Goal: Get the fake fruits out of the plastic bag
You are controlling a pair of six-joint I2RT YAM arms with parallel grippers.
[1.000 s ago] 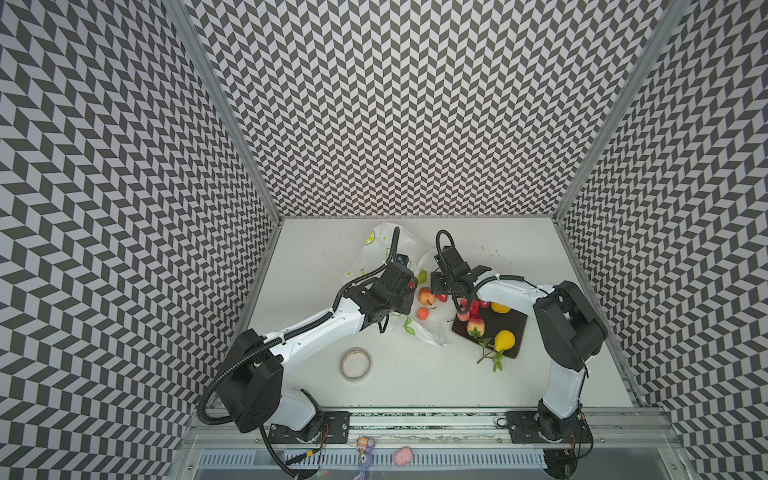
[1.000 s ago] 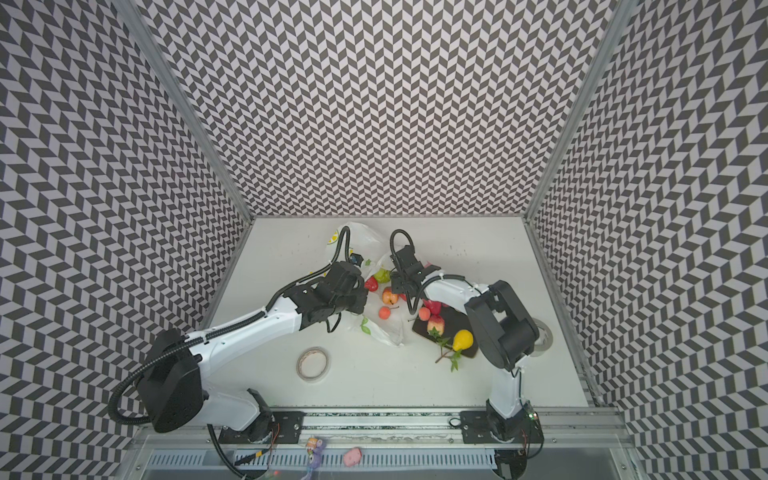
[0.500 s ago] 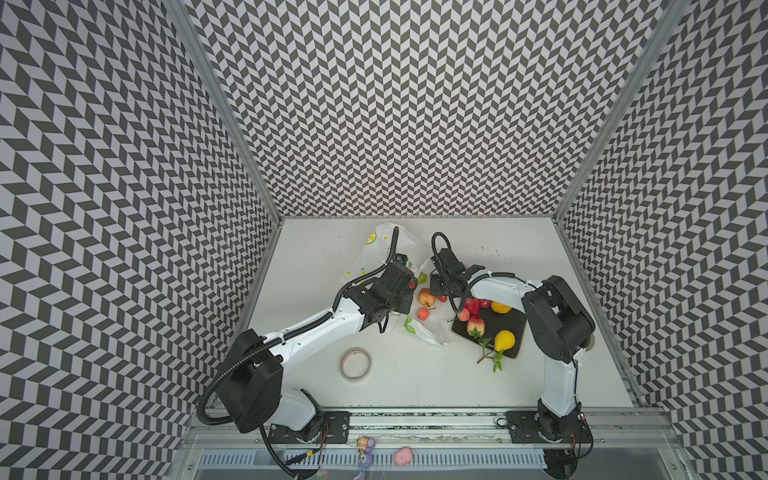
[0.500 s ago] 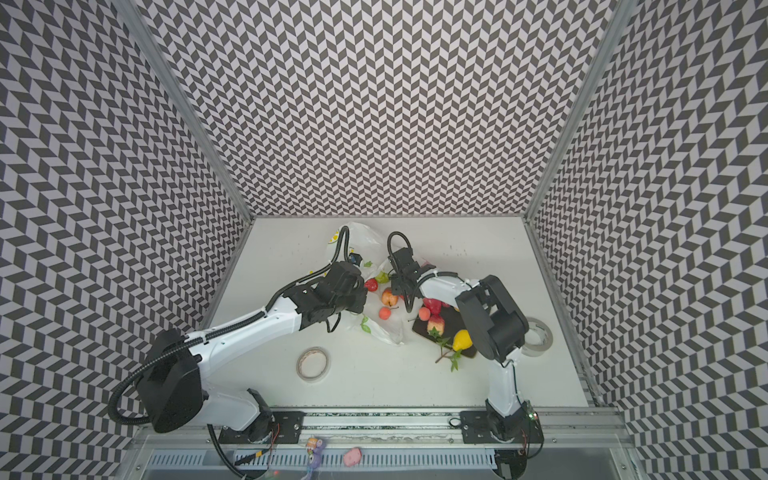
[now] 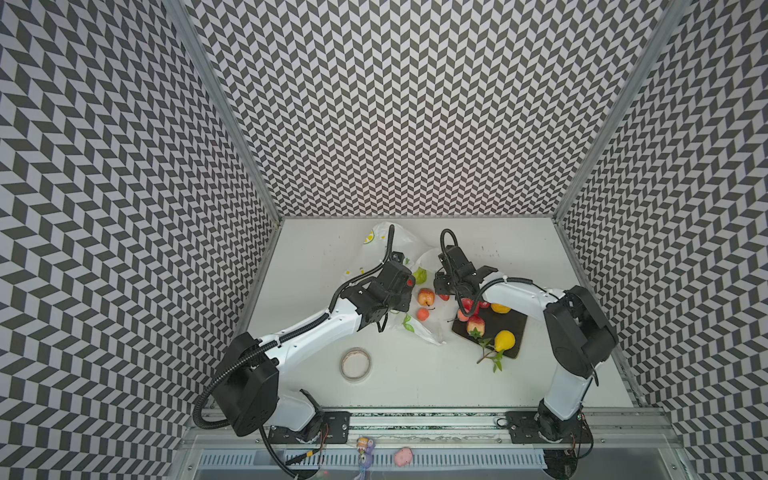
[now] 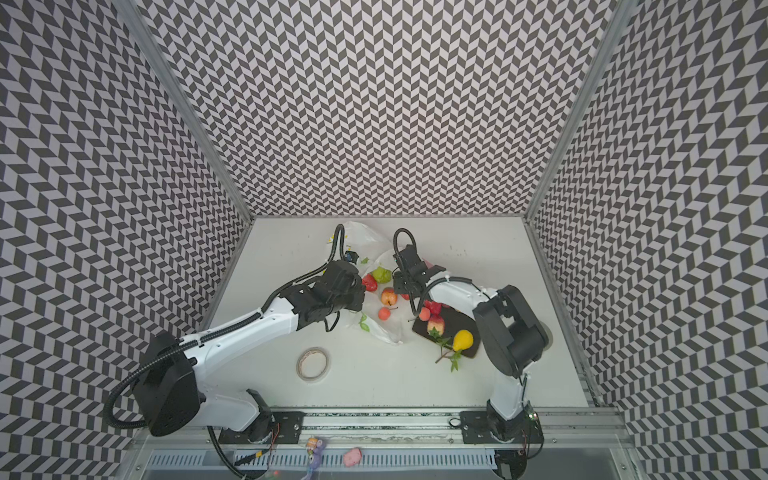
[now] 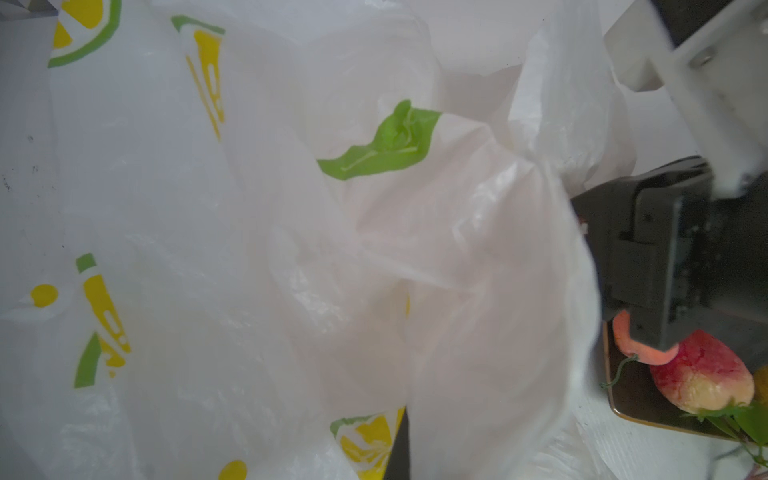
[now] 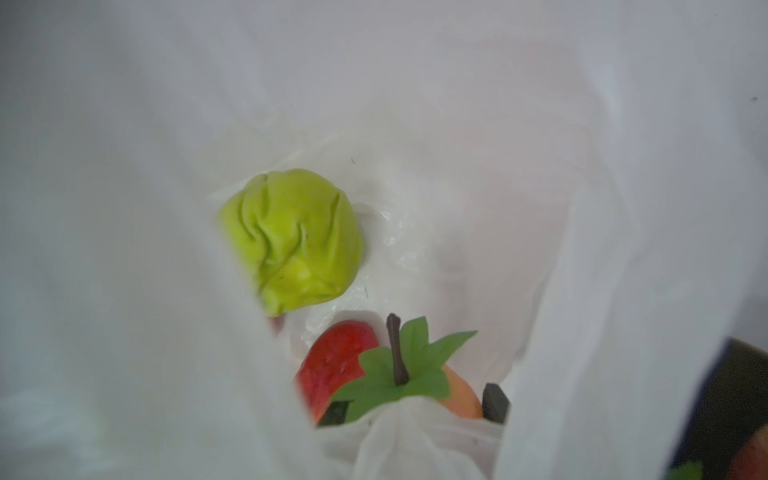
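Observation:
The plastic bag (image 5: 392, 243) lies crumpled at mid-table, white with lemon prints. My left gripper (image 7: 401, 455) is shut on a fold of its film and holds the mouth up. In both top views a green pear (image 5: 419, 275), a yellow-red apple (image 5: 426, 296) and a small red ball (image 5: 423, 314) lie in the mouth. My right gripper (image 8: 415, 408) reaches in. Its fingertips (image 8: 494, 403) sit either side of an orange-red fruit (image 8: 459, 399) with a leafy stem. Just beyond lie a strawberry (image 8: 336, 365) and the wrinkled green pear (image 8: 293, 239).
A dark square tray (image 5: 505, 326) to the right of the bag holds a yellow pear (image 5: 504, 340) with a leafy twig, a peach (image 5: 475, 325), strawberries and an orange fruit. A tape roll (image 5: 355, 363) lies towards the front. Patterned walls close three sides.
My right gripper has barely moved, and its jaws have narrowed round the fruit. The left arm and the bag have stayed put.

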